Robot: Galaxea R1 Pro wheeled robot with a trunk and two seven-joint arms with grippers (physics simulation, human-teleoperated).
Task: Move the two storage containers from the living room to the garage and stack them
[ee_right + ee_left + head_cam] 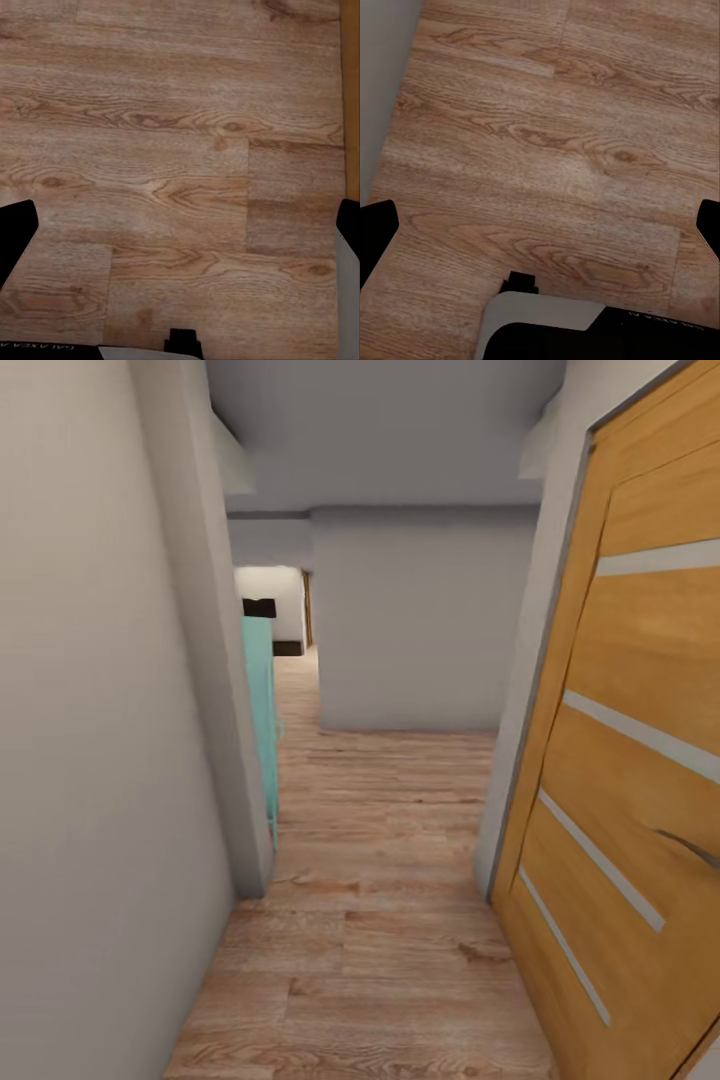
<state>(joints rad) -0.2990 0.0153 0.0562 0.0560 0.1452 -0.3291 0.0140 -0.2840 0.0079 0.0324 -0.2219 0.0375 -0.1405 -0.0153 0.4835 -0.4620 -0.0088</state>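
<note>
Under the robot lies a light wood plank floor (380, 960) with brown grain, knots and a matte look; the planks are long and meet in thin straight seams. In the left wrist view the left gripper (540, 225) hangs over this floor, its two black fingertips (376, 232) at the picture's opposite edges, so the jaws stand wide apart with nothing between them. The right gripper (180, 225) hangs over the same planks, jaws also wide apart and empty. In the head view, a smooth grey-white wall (90, 760) stands close on the left, and a flat orange-brown wooden door (640, 780) with pale slanted stripes stands close on the right. Farther on, a thin turquoise panel (262, 710) stands upright past the left wall's corner. Beyond it, a plain grey wall block (415, 620) faces the corridor, under a grey ceiling (390, 420). At the far end, a bright room with a dark object (259, 607) shows, too small to tell.
</note>
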